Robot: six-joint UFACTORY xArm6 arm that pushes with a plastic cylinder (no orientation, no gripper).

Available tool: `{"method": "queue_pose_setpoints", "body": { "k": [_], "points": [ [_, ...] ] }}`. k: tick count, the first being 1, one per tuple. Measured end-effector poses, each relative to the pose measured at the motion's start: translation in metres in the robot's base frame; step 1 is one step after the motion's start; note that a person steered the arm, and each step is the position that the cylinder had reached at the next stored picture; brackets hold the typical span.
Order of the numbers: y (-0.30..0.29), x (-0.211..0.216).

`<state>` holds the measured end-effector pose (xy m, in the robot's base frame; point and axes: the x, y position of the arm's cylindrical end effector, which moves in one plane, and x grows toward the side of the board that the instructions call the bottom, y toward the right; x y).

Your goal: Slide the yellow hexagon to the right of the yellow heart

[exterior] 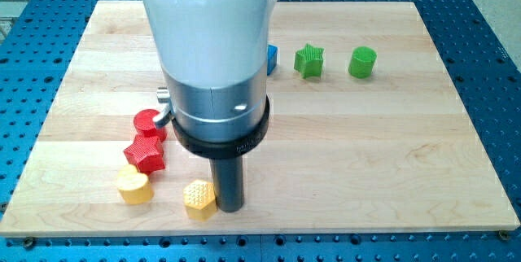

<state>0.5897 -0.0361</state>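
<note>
- A pale wooden counter (366,148) lies on a blue perforated base, seen from the near side and slightly above.
- My arm comes down from the far side as a wide white and silver cylinder with a black ring, narrowing to a straight dark rod.
- I have no fingers here, so nothing is grasped or clenched; the rod simply ends in my tip (229,208).
- My tip rests on the counter near its near edge, just to the right of the yellow hexagon (199,198) and apparently touching its right side.
- The yellow heart (133,185) sits to the left of the yellow hexagon, a small gap apart, also close to the near edge.
- So the hexagon lies on the heart's right, slightly nearer than it.
- A red star (146,155) sits just beyond the heart, touching or almost touching it.
- A red cylinder (148,124) lies just beyond the star, beside the silver part of my arm.
- On the far side, a blue block (272,58) peeks out from behind my arm; its shape cannot be made out.
- To its right stand a green star (308,61) and, further right, a green cylinder (362,62), well apart from my tip.
</note>
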Motion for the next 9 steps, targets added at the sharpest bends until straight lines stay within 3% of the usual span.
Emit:
{"method": "queue_pose_setpoints", "body": {
  "k": [1,2,4,9],
  "points": [
    [0.000,-0.002],
    [-0.001,0.023],
    [-0.062,0.024],
    [-0.059,0.019]
  ]
}}
